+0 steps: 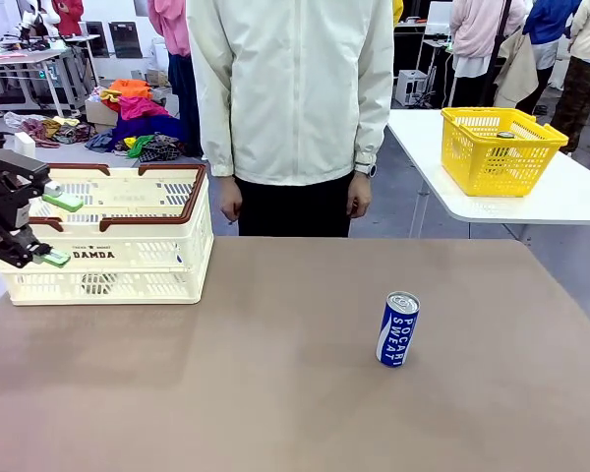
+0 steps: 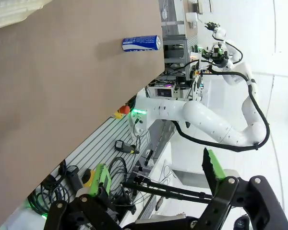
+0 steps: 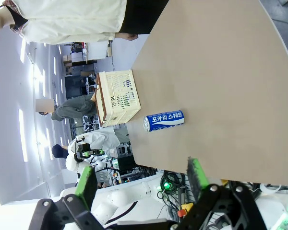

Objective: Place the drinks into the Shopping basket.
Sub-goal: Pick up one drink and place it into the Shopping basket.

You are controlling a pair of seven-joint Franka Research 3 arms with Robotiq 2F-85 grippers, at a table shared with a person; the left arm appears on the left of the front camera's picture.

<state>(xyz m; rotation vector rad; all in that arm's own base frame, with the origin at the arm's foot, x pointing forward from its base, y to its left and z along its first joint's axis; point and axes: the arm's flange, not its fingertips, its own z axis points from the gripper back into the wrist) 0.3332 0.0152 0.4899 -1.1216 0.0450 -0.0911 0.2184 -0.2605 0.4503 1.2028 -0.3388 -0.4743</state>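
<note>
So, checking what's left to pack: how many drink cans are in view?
1: a slim blue silver-topped Pocari Sweat can, upright on the brown table, right of centre. Others may be hidden inside the cream slatted plastic crate.

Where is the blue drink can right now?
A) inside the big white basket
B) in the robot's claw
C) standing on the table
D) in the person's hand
C: the blue can stands upright on the brown table, well away from the white basket.
</note>
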